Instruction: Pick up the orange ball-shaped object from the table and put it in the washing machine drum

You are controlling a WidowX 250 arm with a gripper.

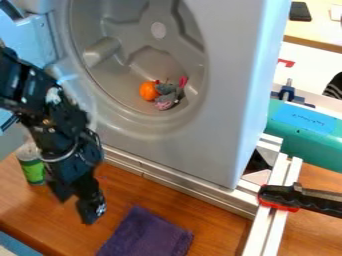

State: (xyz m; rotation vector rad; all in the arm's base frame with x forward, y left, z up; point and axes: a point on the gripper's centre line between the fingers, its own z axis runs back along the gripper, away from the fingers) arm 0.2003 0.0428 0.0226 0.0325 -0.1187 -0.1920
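- On the wooden table (220, 220), the black gripper (77, 206) hangs near a green can (31, 167) and a purple cloth (148, 235); it holds nothing, and its two tips stand apart.
- The can stands up tall, its long way going up and down, just beside the arm (57, 125).
- The cloth lies flat with one corner pointing up at the gray machine (224, 100). Its bottom is cut off, so I cannot tell its long way.
- One can, one cloth, one orange ball (149, 91), one little gray toy (167, 95) with pink bits.
- Ball and toy sit touching, low in the machine's round hollow.
- Metal bars (180, 181) run between cloth and machine — they are in the way.
- The arm hides part of the can.
- At the right, one black and red clamp (300, 199) sits by a green box (310, 145).
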